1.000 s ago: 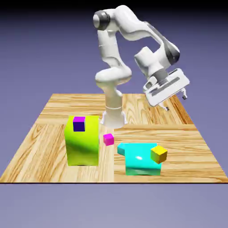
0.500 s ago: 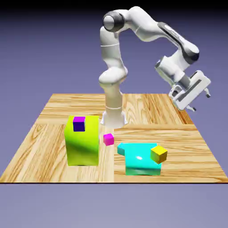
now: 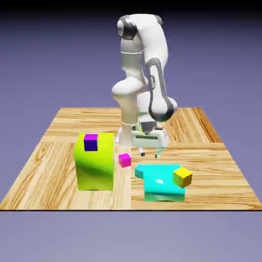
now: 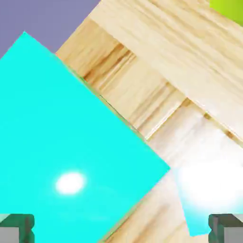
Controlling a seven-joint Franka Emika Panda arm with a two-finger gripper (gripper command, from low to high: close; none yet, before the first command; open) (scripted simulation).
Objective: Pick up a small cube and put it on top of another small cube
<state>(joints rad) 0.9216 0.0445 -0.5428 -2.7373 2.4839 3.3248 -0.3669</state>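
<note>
A straight descent from here would likely land the gripper [image 3: 149, 153] on the cyan block [image 3: 159, 182], which fills the left part of the hand view. Its fingers [image 4: 17, 228] are spread and empty. The pink cube [image 3: 125, 160] sits on the table [image 3: 51, 153], toward the exterior view's left of the fingers, between the lime block [image 3: 94, 164] and the cyan block; the yellow cube [image 3: 182, 177] rests at the cyan block's corner.

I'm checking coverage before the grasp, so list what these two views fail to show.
- Hand view: the pink cube and yellow cube are out of frame; the cyan block fills the left part of it.
- Hand view: the green block is cut off by the top edge.
- Exterior view: the gripper is small, so its exact finger gap is unclear.
- Exterior view: the yellow cube hides part of the cyan block.
</note>
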